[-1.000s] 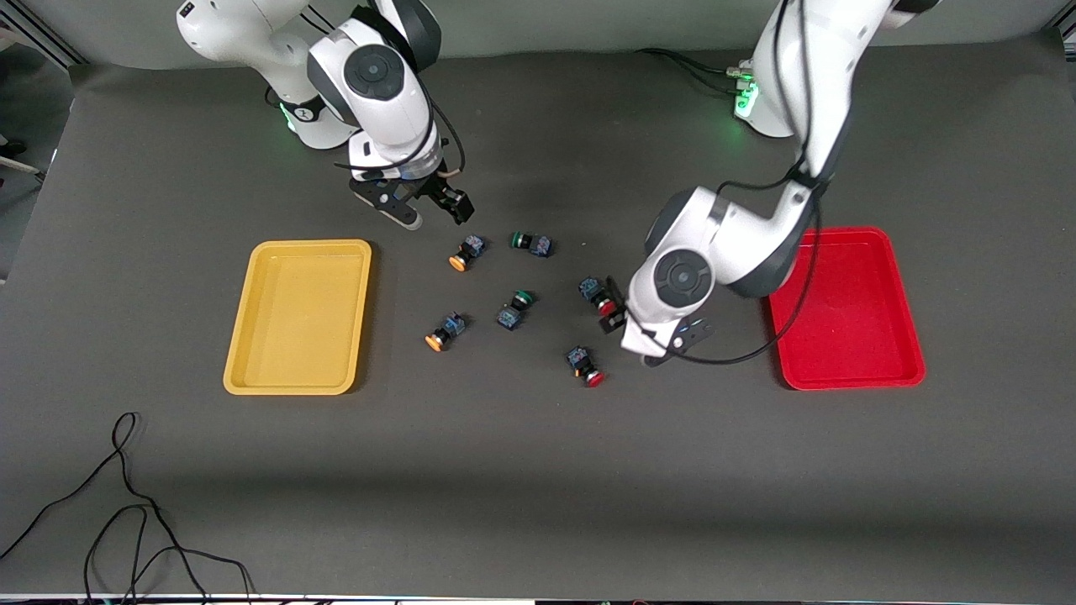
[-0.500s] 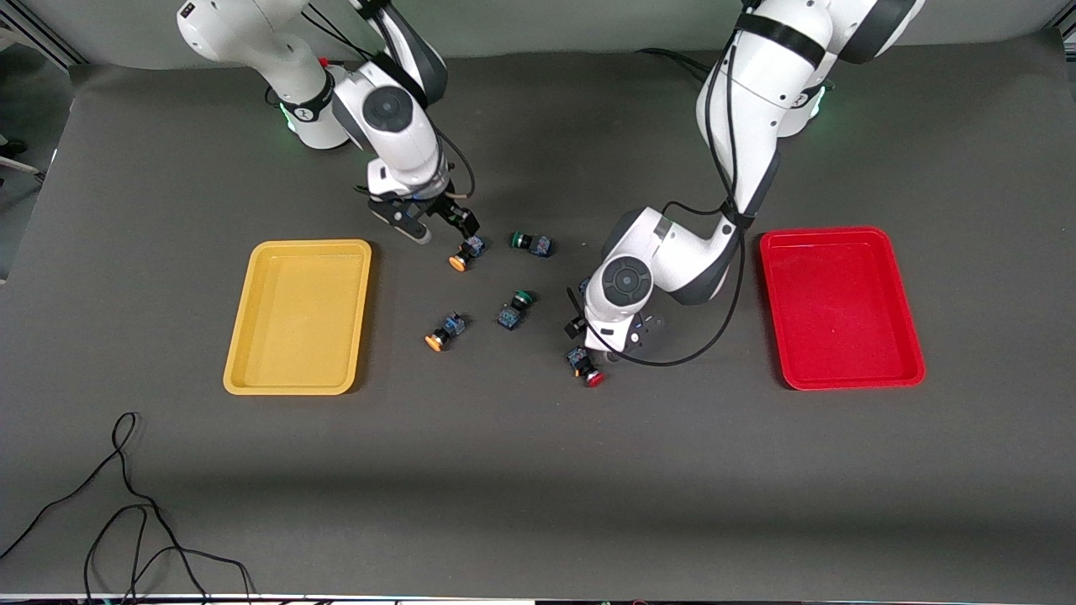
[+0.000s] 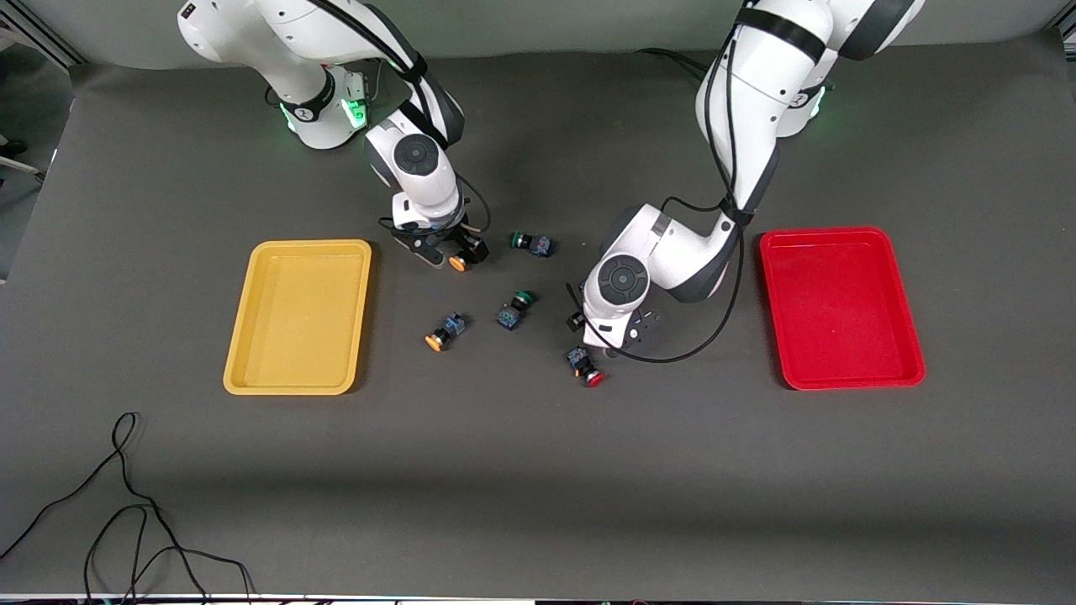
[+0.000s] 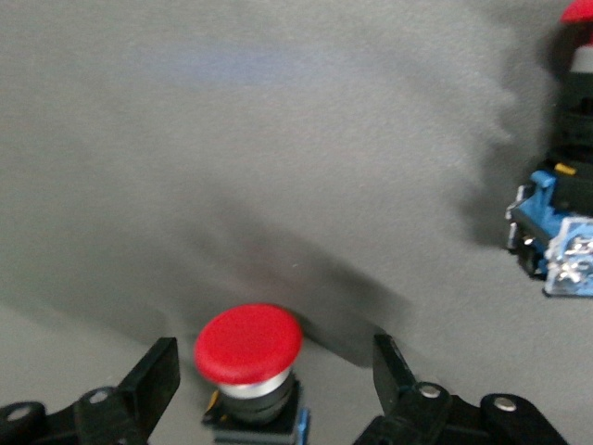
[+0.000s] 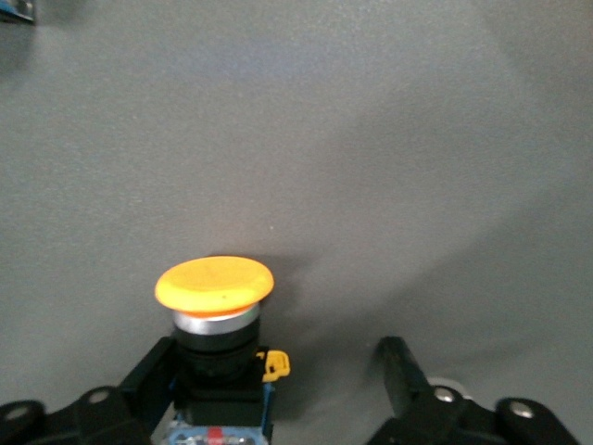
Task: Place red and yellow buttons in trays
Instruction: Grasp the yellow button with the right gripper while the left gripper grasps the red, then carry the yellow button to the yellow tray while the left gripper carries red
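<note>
My right gripper [image 5: 273,375] is open and low at the table, around a yellow button [image 5: 215,283]; one finger [image 5: 148,380] touches the button's black body. In the front view this gripper [image 3: 445,252] stands beside the yellow tray [image 3: 252,319]. My left gripper [image 4: 273,375] is open around a red button [image 4: 248,343], a finger on either side and apart from it. My left wrist hides that button in the front view. A second red button [image 3: 588,367] lies nearer the camera. A second yellow button [image 3: 444,331] lies at mid-table. The red tray [image 3: 841,302] holds nothing.
Two green-capped switches [image 3: 530,244] [image 3: 514,307] lie between the two grippers. The second red button also shows in the left wrist view [image 4: 556,232], close to my left gripper. A black cable [image 3: 126,504] lies at the table's front corner toward the right arm's end.
My right gripper has come down and forward onto the yellow button. My left gripper swung from beside the red tray to the red button, then barely moved.
</note>
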Robot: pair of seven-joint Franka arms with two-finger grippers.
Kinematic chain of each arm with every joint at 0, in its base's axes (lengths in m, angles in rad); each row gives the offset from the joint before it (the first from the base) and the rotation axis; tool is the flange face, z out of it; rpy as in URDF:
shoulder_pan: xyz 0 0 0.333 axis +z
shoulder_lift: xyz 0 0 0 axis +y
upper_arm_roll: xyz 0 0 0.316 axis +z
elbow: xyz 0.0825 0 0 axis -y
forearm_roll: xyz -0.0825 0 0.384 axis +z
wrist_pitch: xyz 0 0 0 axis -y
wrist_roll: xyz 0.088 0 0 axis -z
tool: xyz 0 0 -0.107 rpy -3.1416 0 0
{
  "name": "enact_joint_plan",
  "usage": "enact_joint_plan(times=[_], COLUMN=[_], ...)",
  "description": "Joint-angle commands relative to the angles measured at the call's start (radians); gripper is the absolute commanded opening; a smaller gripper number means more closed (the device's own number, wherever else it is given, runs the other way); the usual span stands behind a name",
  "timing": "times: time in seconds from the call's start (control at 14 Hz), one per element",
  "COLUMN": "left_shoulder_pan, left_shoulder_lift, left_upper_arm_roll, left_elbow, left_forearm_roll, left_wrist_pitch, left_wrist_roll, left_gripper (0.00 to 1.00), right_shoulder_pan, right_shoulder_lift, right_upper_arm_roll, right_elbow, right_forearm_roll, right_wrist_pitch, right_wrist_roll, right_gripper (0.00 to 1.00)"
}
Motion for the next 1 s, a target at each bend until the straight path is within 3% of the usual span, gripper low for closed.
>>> enact_joint_plan(times=[0.0,0.07,0.14,0.29,0.43,0.57,0.79,0.93], left_shoulder_pan=[-0.006,-0.005,-0.005,-0.002,0.003,0.032,0.145,0.233], left_shoulder_lift=[-0.082,-0.096,-0.105,-0.108,-0.128,-0.171,-0.265,-0.302], left_upper_arm_roll=[0.010,0.010,0.010,0.010,0.010,0.016,0.013,0.017], left_elbow=[-0.074,-0.089,-0.098,-0.101,-0.100,-0.080,-0.072,-0.072], left_forearm_roll=[-0.004,-0.004,-0.004,-0.004,-0.004,-0.004,-0.006,-0.004], left_wrist_pitch=[-0.038,-0.039,-0.041,-0.041,-0.051,-0.154,-0.338,-0.445], left_wrist_roll=[0.001,0.012,0.025,0.027,0.029,0.082,0.266,0.420], left_gripper=[0.58,0.29,0.00,0.00,0.00,0.00,0.00,0.00], right_shoulder_pan=[0.016,0.015,0.013,0.013,0.012,0.003,0.004,0.004], right_shoulder_lift=[-0.001,-0.003,-0.006,-0.015,-0.044,-0.104,-0.148,-0.181], right_upper_arm_roll=[-0.011,-0.011,-0.011,-0.012,-0.017,-0.025,-0.095,-0.152], right_elbow=[0.022,0.024,0.030,0.053,0.111,0.210,0.414,0.484], right_forearm_roll=[0.010,0.010,0.010,0.009,0.003,0.001,0.004,0.006], right_wrist_pitch=[-0.012,-0.017,-0.018,-0.065,-0.183,-0.388,-0.718,-0.811], right_wrist_roll=[0.010,0.006,0.000,-0.002,-0.003,-0.029,-0.135,-0.306], right_gripper=[0.38,0.19,0.10,0.01,0.00,0.00,0.00,0.00])
